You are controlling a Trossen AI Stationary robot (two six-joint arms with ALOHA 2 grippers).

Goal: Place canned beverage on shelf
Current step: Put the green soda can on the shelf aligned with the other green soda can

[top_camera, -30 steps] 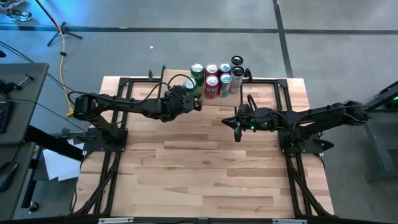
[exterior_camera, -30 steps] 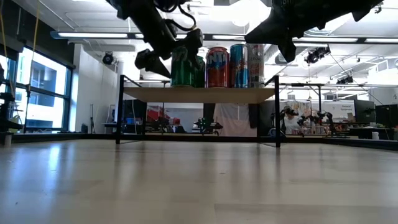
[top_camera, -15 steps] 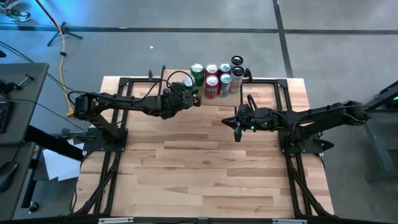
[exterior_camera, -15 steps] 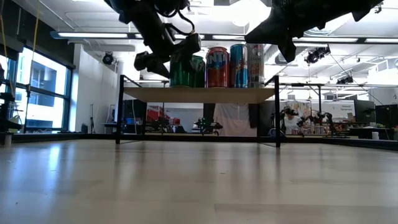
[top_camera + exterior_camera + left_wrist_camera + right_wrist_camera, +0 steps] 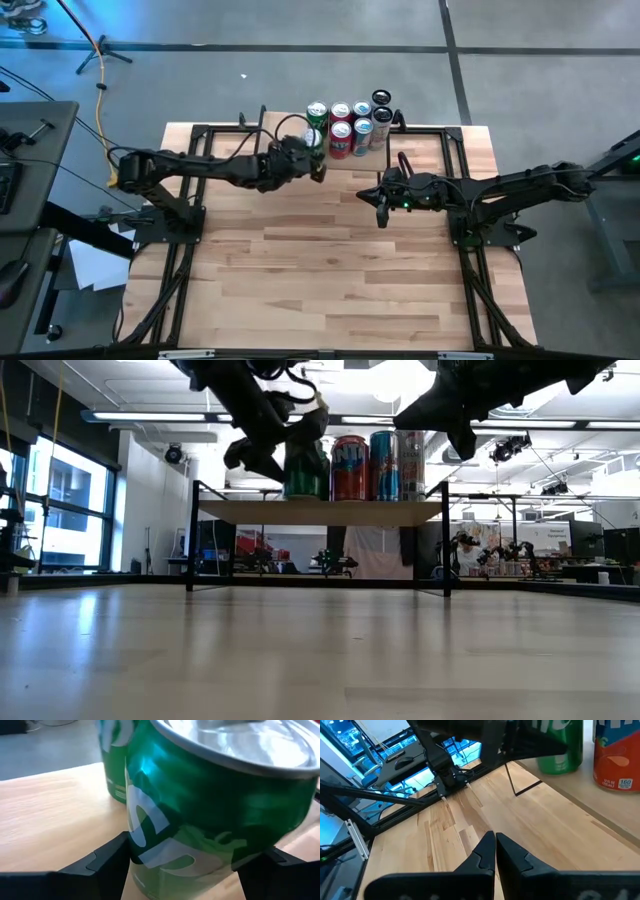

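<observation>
Left gripper [image 5: 316,158] clamped on tilted green can [image 5: 210,805], shelf [image 5: 320,511] spot at twelve o'clock; right gripper [image 5: 495,851] closed, farther off.

Green can's [image 5: 210,805] base behind left pincer [image 5: 190,870], label cropped.

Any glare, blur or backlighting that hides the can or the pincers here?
Left wrist view: the green can fills the middle and right of the frame, mostly sharp, glare on its lid. Low view: bright ceiling lights leave the left pincer a dark silhouette. High view: evenly lit.
</observation>
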